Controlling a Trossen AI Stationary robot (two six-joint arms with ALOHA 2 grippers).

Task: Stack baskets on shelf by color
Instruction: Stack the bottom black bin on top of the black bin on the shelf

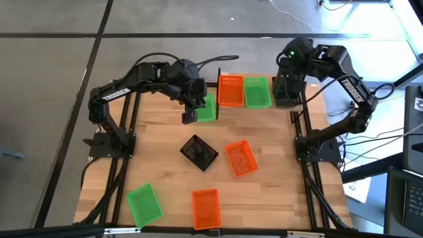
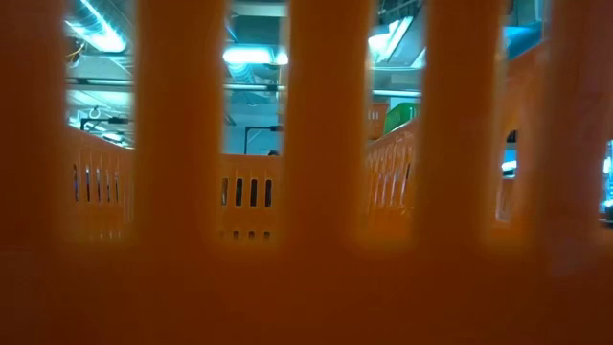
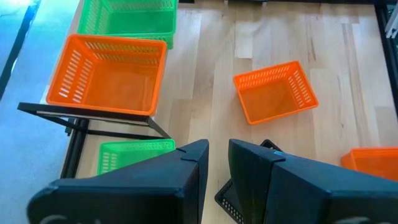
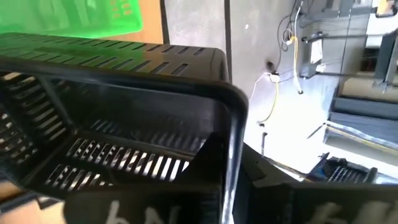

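Note:
The shelf point(image 1: 218, 82) stands at the table's far middle and carries an orange basket point(image 1: 230, 90), a green basket point(image 1: 256, 92) and a black basket point(image 1: 285, 92) side by side. My right gripper point(image 1: 285, 80) is over the black basket and shut on it. My left gripper point(image 1: 190, 114) hangs empty, its fingers a narrow gap apart point(image 3: 217, 163), beside a green basket point(image 1: 207, 107) that rests on the table left of the shelf's upright. A black basket point(image 1: 199, 152) lies on the table just nearer than the left gripper. My right gripper holds the black basket at the rim of one wall point(image 4: 186, 186), coming from above. The dark fingers pinch that rim between them. The basket sits at the shelf's right end; whether it rests there or hangs just clear, I cannot tell.
On the table lie an orange basket point(image 1: 241, 158) right of centre, an orange basket point(image 1: 205, 208) at the near edge and a green basket point(image 1: 144, 203) near left. The near orange basket's wall point(image 2: 306, 192) fills the low view. Bare wood lies at the table's left.

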